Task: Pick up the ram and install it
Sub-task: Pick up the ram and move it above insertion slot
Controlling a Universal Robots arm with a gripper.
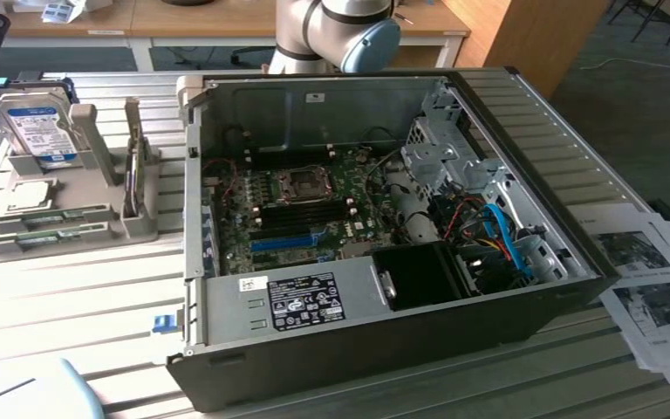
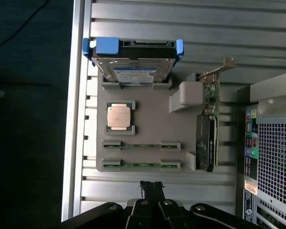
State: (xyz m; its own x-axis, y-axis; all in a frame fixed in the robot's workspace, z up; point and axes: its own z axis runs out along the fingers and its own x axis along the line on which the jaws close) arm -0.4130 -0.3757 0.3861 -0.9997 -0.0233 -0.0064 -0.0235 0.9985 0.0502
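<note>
i note my gripper (image 2: 151,187) pinched closed, holding nothing, hovering just beside the grey holder (image 2: 152,119); the nearest ram (image 2: 141,165) sits slotted there, untouched.

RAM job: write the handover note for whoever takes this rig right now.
Gripper: shut, empty, hovering over the table beside the holder.
RAM: two sticks stand on edge in the holder, the near stick closest to the gripper and the far stick alongside it.
Case: open, with the motherboard exposed.
Done: nothing yet; no stick has been lifted.
Left: pick-up and install.
</note>
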